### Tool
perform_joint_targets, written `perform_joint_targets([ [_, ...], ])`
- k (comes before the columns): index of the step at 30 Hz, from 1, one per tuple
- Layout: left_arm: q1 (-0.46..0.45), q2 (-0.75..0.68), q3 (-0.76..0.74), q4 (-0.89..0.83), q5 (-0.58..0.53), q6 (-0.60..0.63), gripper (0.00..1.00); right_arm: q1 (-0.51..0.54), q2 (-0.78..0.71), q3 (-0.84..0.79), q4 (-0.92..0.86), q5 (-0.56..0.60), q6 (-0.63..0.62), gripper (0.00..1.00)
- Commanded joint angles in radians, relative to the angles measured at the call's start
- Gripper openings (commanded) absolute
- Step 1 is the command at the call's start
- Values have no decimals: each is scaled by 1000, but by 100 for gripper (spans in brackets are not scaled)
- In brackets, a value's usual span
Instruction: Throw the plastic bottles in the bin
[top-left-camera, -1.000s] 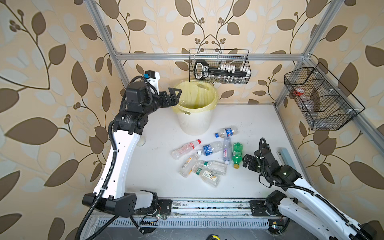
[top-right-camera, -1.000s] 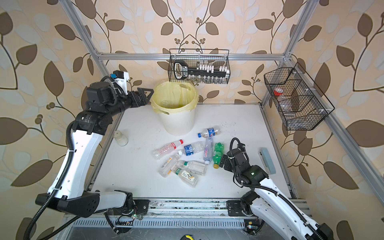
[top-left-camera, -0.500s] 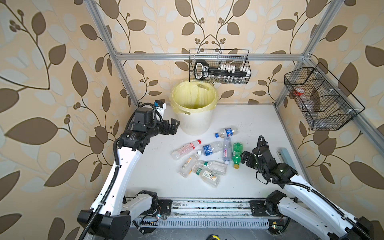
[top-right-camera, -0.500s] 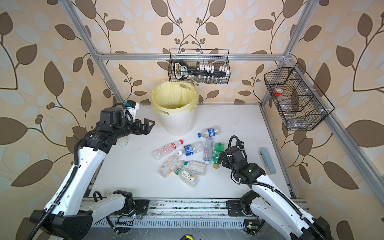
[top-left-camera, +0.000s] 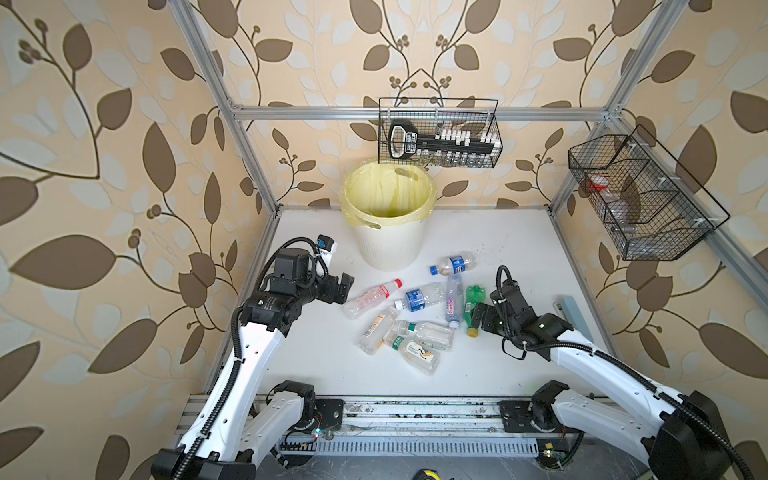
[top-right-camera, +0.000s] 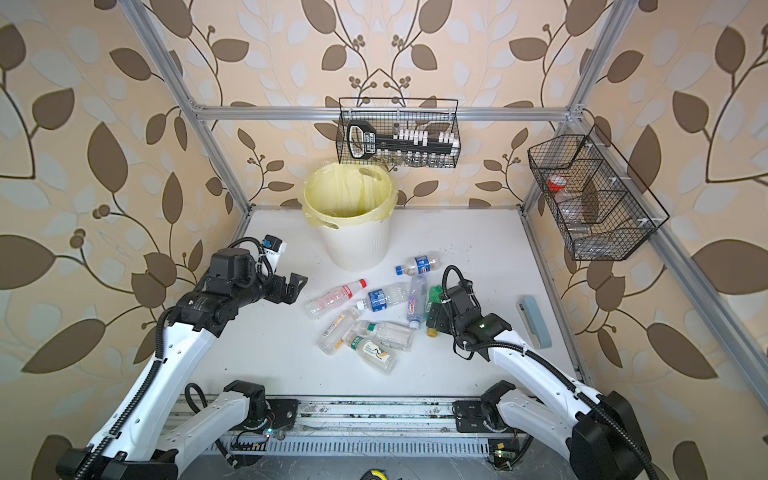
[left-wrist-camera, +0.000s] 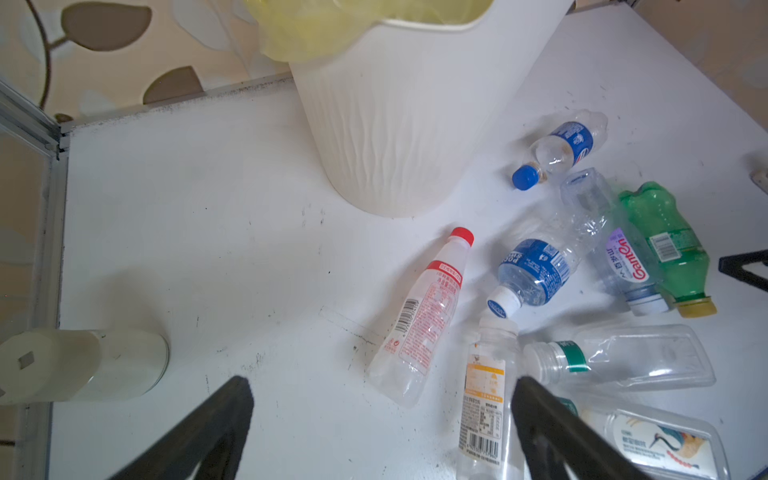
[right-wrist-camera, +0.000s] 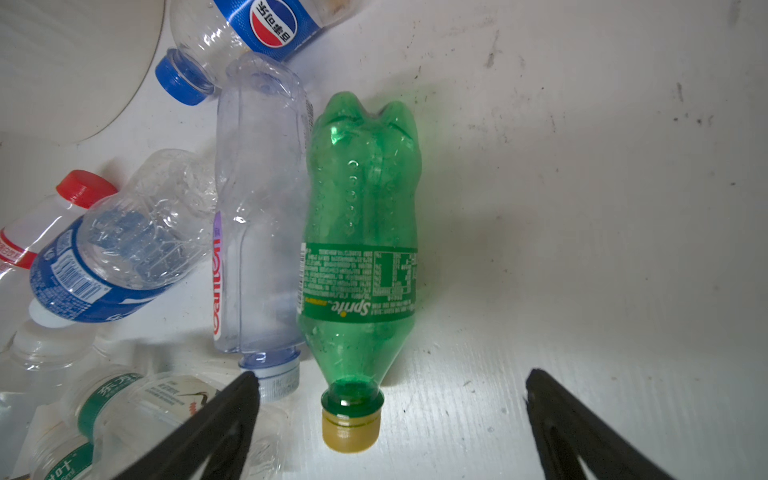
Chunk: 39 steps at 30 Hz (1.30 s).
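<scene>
The bin, cream with a yellow bag, stands at the back of the white table in both top views. Several plastic bottles lie in a heap in front of it. My left gripper hangs open just left of the red-capped bottle; in the left wrist view that bottle and an orange-labelled one lie ahead of the open left gripper. My right gripper is open beside the green bottle. In the right wrist view its yellow cap lies between the fingers of the right gripper, untouched.
A squat white jar stands near the left wall by the left arm. A blue-grey case lies at the table's right edge. Black wire baskets hang on the back rail and the right wall.
The left arm has come down from the bin's rim to the table, left of the bottle heap. The right gripper has edged closer to the green bottle. Both stayed open.
</scene>
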<state>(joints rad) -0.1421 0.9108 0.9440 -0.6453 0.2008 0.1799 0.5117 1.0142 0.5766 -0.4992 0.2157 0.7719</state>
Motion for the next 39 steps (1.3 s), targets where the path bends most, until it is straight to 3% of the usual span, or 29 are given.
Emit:
perform_joint_targets([
  [1, 13, -27, -57, -16, 50, 78, 99, -9, 32, 24, 22, -25, -28, 99],
  [8, 15, -102, -167, 41, 55, 92, 99, -28, 90, 39, 56, -39, -50, 96],
  [16, 92, -39, -159, -28, 181, 127, 99, -65, 157, 65, 105, -64, -60, 90],
  [28, 142, -44, -172, -25, 214, 153, 99, -85, 297, 115, 169, -89, -68, 83],
  [32, 150, -36, -176, -8, 188, 136, 99, -93, 327, 116, 186, -96, -65, 73],
  [36, 162, -41, -176, -20, 231, 150, 99, -106, 351, 116, 198, -112, -69, 64],
  [39, 164, -49, -181, -13, 230, 149, 99, -116, 354, 108, 205, -119, -70, 63],
])
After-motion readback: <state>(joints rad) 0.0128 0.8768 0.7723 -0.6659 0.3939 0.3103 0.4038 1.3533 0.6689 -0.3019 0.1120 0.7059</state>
